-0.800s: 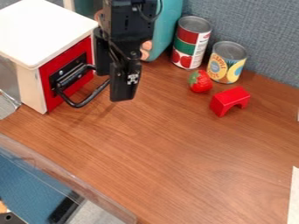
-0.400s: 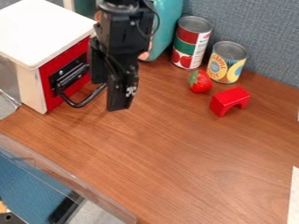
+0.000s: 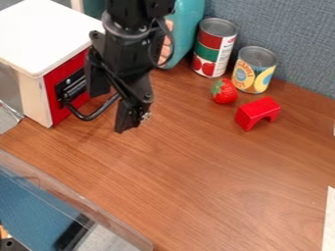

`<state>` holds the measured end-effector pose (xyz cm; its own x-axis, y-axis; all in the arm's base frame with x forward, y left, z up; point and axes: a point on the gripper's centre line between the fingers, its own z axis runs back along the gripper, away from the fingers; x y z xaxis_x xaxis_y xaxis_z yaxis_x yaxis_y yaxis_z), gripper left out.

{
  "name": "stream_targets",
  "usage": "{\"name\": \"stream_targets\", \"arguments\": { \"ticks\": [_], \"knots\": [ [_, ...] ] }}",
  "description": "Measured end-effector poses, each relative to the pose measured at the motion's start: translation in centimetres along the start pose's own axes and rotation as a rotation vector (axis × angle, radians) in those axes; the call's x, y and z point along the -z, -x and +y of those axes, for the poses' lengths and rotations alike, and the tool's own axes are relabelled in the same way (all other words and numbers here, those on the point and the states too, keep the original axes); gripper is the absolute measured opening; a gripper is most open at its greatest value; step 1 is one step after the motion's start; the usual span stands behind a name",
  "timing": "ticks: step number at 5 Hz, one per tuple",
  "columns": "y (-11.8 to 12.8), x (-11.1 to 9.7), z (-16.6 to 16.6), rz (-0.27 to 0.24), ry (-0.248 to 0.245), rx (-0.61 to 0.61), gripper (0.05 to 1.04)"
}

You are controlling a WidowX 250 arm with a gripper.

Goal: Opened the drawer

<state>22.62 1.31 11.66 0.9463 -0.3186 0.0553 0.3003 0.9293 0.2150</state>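
The gripper point(image 3: 110, 112) has been lowered and swung nearer the drawer point(image 3: 58, 113), its fingers held wide apart by the looped handle point(image 3: 88, 117) but not yet around it – no pull is set up yet, and the drawer is still shut. One drawer and one handle are counted; right of the drawer, two cans point(image 3: 214, 48), one strawberry point(image 3: 225, 92) and one red block point(image 3: 252, 115).
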Motion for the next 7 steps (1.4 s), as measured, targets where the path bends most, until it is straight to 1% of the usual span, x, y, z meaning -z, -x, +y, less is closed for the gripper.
{"name": "stream_targets", "arguments": {
  "ticks": [1,2,3,4,5,6,7],
  "knots": [
    [0.5,0.8,0.6,-0.008,-0.066,-0.058,0.999],
    [0.6,2.0,1.7,0.009,-0.067,-0.093,0.999],
    [0.3,3.0,3.1,0.020,-0.055,-0.133,0.999],
    [0.4,4.7,4.3,0.039,-0.034,-0.160,0.999],
    [0.0,5.9,5.1,0.046,-0.019,-0.177,0.999],
    [-1.0,6.7,5.4,0.033,-0.003,-0.195,0.999],
    [-2.2,6.7,5.8,0.015,-0.013,-0.218,0.999]
  ]
}}
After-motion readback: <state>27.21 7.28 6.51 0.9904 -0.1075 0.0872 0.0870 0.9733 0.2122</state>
